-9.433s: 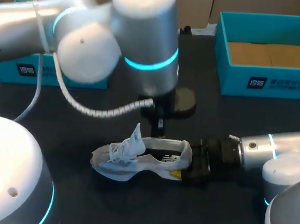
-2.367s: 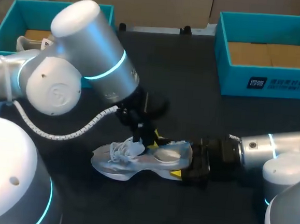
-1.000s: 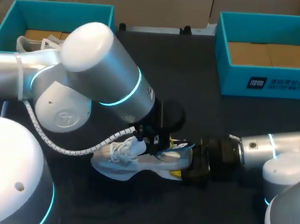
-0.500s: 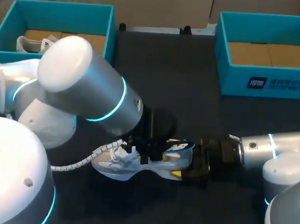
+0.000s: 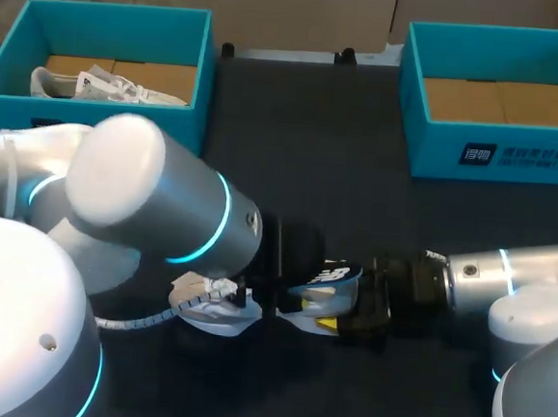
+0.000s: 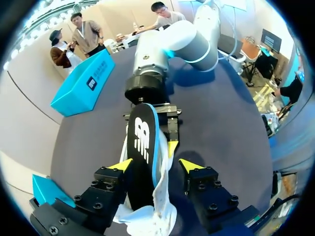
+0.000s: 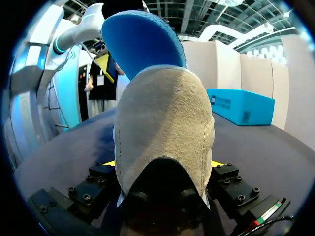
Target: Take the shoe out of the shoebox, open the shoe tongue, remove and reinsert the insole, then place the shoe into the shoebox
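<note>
- Your R gripper (image 7: 162,164) clamps the sneaker (image 7: 165,128) by its heel, steadying it on the table (image 5: 359,176).
- Your L gripper (image 6: 155,164) straddles the insole (image 6: 141,147), fingers spread, not pinching; prob. guiding it. Its heel end sticks up.

Black printed label on the front wall of the right shoebox (image 5: 497,155), characters too small to read; white logo mark on the insole (image 6: 141,142).

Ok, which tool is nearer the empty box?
Right. The right tool clamps the shoe by its heel, toward the empty box; the left tool is farther off, at the insole.
</note>
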Available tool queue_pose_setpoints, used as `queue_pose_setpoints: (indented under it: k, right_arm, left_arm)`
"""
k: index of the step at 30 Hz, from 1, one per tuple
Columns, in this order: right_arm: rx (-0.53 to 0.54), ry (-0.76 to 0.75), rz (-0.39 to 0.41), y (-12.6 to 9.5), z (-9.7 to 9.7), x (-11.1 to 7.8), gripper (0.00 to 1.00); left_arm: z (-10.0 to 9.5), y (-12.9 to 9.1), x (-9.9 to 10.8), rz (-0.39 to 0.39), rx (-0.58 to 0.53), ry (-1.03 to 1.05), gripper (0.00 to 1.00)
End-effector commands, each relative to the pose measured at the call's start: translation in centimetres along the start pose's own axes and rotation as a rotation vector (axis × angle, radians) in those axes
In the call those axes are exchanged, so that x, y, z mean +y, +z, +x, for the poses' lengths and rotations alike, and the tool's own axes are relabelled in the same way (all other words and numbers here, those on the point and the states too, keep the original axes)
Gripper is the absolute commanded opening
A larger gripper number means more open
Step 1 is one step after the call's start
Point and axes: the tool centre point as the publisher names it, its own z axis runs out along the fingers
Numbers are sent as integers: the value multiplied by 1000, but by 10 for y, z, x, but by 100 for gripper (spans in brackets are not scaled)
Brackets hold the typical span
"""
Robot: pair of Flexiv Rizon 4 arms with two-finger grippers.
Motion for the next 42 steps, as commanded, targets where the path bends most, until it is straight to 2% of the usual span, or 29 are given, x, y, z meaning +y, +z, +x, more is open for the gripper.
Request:
queue_pose_setpoints:
  k: [1, 14, 20, 24, 25, 27, 28, 29, 42]
  right_arm:
    - [-2, -1, 3, 0, 1, 1, 0]
    - [-2, -1, 3, 0, 1, 1, 0]
    - [-2, -1, 3, 0, 1, 1, 0]
    - [-2, -1, 3, 0, 1, 1, 0]
    - [-2, -1, 3, 0, 1, 1, 0]
    - [-2, -1, 3, 0, 1, 1, 0]
    - [-2, -1, 3, 0, 1, 1, 0]
    - [-2, -1, 3, 0, 1, 1, 0]
    - [-2, -1, 3, 0, 1, 1, 0]
  left_arm:
    - [6, 12, -4, -4, -59, -30, 54]
    - [-5, 27, -7, -22, -168, -54, 50]
    - [-4, 31, -5, -30, -212, -41, 48]
    - [-5, 35, -3, -29, -261, -44, 40]
    - [-6, 36, -3, -31, -270, -42, 35]
    - [-8, 38, -2, -34, -280, -43, 22]
    - [-9, 39, -3, -34, -280, -44, 9]
    - [-10, 38, -3, -33, -284, -48, 0]
    - [-27, 28, -17, 12, -317, -95, 0]
